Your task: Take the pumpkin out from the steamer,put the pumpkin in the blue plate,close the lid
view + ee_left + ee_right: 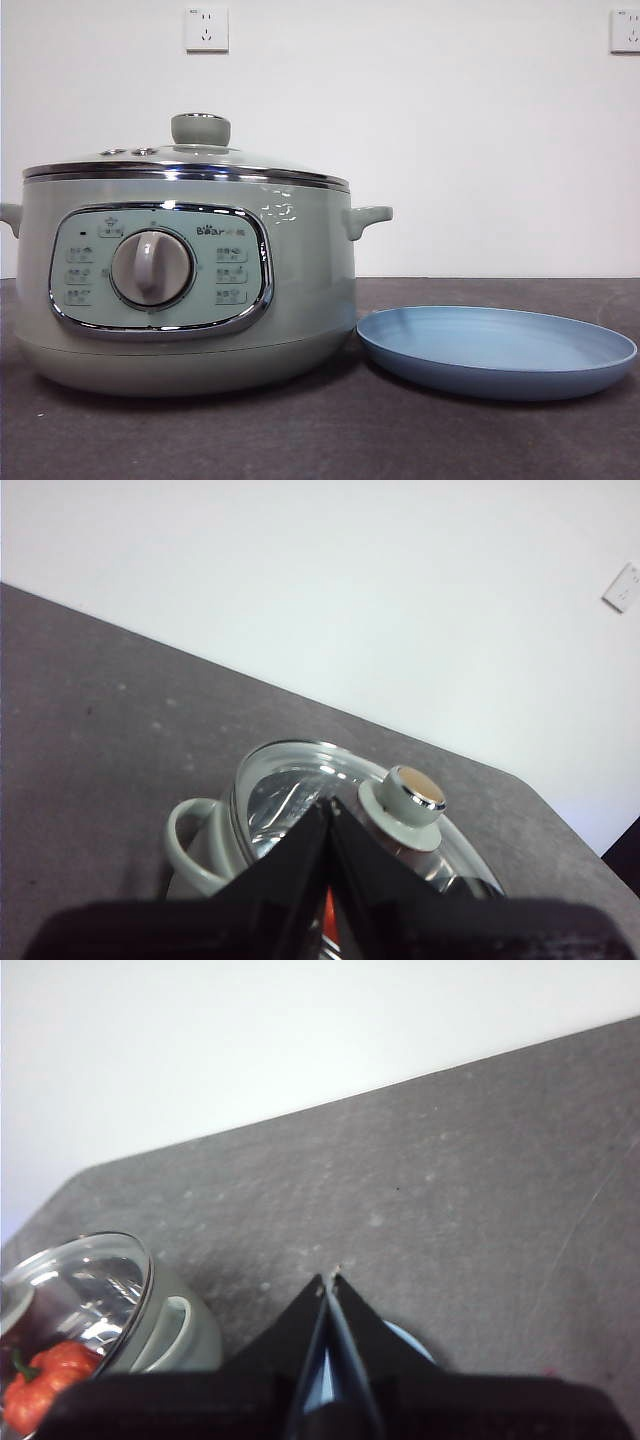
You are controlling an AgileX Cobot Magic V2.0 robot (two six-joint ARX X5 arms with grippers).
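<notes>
The sage-green steamer [185, 285] stands at the left of the table with the glass lid [190, 160] closed on it. In the right wrist view the orange-red pumpkin [45, 1385] shows through the lid [75, 1295], inside the steamer. The blue plate [497, 350] lies to the right of the steamer, with nothing on it. My left gripper [330, 805] is shut, high above the lid [300, 800] and near its knob [405, 800]. My right gripper [330, 1282] is shut, high above the plate [410, 1345]. Neither gripper shows in the front view.
The table has a dark grey cloth [320, 440]. A white wall with two sockets [206, 28] stands behind it. The steamer's side handles [368, 218] stick out left and right.
</notes>
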